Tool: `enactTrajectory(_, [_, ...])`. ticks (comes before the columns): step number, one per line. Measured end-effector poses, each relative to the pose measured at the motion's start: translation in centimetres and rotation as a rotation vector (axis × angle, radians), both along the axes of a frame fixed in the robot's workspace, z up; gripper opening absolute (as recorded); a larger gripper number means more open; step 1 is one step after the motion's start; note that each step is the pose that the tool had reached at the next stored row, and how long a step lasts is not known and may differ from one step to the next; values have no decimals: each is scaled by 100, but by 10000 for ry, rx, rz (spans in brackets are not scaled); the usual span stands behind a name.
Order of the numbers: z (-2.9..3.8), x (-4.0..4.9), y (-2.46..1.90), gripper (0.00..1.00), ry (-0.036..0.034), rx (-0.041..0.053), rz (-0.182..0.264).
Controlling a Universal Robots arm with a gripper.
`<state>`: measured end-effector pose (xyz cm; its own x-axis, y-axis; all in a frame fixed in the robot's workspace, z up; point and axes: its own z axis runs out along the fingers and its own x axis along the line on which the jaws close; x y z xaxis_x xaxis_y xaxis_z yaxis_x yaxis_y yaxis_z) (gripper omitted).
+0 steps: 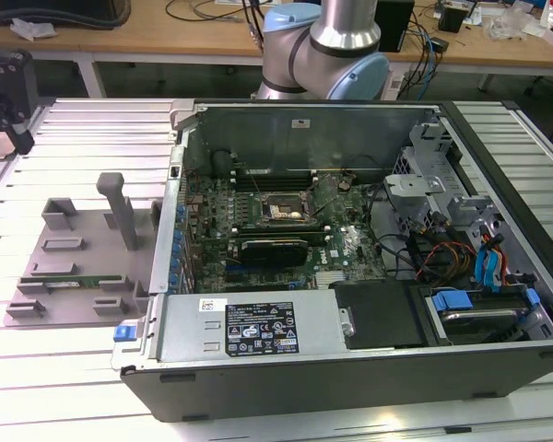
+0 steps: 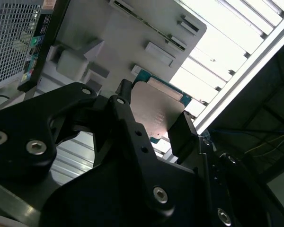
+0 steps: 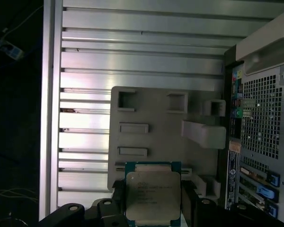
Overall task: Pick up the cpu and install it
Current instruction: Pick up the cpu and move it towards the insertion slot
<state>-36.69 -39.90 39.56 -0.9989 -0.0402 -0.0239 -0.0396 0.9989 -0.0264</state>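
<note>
In both wrist views my gripper (image 3: pixel 153 201) (image 2: pixel 154 122) is shut on the cpu (image 3: pixel 153 193) (image 2: pixel 157 109), a flat square chip with a silver-grey metal top and a thin green edge. One black finger (image 3: pixel 117 195) presses each side of it. The chip hangs in the air above the slatted metal table, near the grey parts fixture (image 3: pixel 151 113). In the exterior view the black head of my arm (image 1: pixel 5 78) sits at that view's far left, well apart from the open computer case (image 1: pixel 350 230) and the bare processor socket (image 1: pixel 284 210) on its motherboard.
The grey fixture (image 1: pixel 74 249) lies on the slatted table (image 1: pixel 92 129) left of the case and carries a long green memory stick (image 1: pixel 69 281) and an upright post (image 1: pixel 120 207). Inside the case are a power supply (image 1: pixel 249 327), cables and drive bays (image 1: pixel 470 276).
</note>
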Motion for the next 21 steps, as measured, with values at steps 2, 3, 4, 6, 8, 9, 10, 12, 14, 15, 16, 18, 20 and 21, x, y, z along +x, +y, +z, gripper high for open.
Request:
enactTrajectory(2, [0,58,0,55,1,0,1])
enactTrajectory(3, [0,79,0,55,-1,0,1])
enactTrajectory(4, [-1,92,0,55,-1,1,1])
enactTrajectory(6, [0,151,0,55,0,0,0])
enactTrajectory(8, [0,183,0,55,1,0,0])
enactTrajectory(9, [0,207,0,55,0,0,1])
enactTrajectory(10, [0,231,0,55,0,0,0])
enactTrajectory(12, [-1,272,0,55,-1,1,0])
enactTrajectory(14, [0,326,0,55,0,1,0])
enactTrajectory(15, [0,351,0,55,0,0,1])
enactTrajectory(16, [0,365,0,55,0,-1,1])
enactTrajectory(18, [0,405,0,55,0,0,1])
enactTrajectory(20, [0,463,0,55,0,1,0])
enactTrajectory(21, [0,502,0,55,-1,1,0])
